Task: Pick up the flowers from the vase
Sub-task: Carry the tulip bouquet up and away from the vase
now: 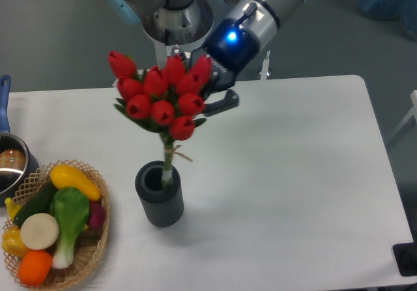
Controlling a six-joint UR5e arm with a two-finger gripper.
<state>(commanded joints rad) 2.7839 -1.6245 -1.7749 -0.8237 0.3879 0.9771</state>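
table [293, 174]: plain white top; rounded corners
vase [159, 203]: dark grey ribbed one, sits front-left of middle
wicker basket [98, 239]: front-left corner, full of veg
steel pot [12, 164]: left edge, blue handle, cut off

wicker basket [91, 255] – vegetables [55, 222], steel pot [13, 167]

A robotics lab is showing here: a UR5e arm [260, 4] is standing at a plain white table [293, 174] over grey flooring, with props lying about — a wicker basket [98, 239] holding toy vegetables [58, 219] and a steel pot [12, 164].
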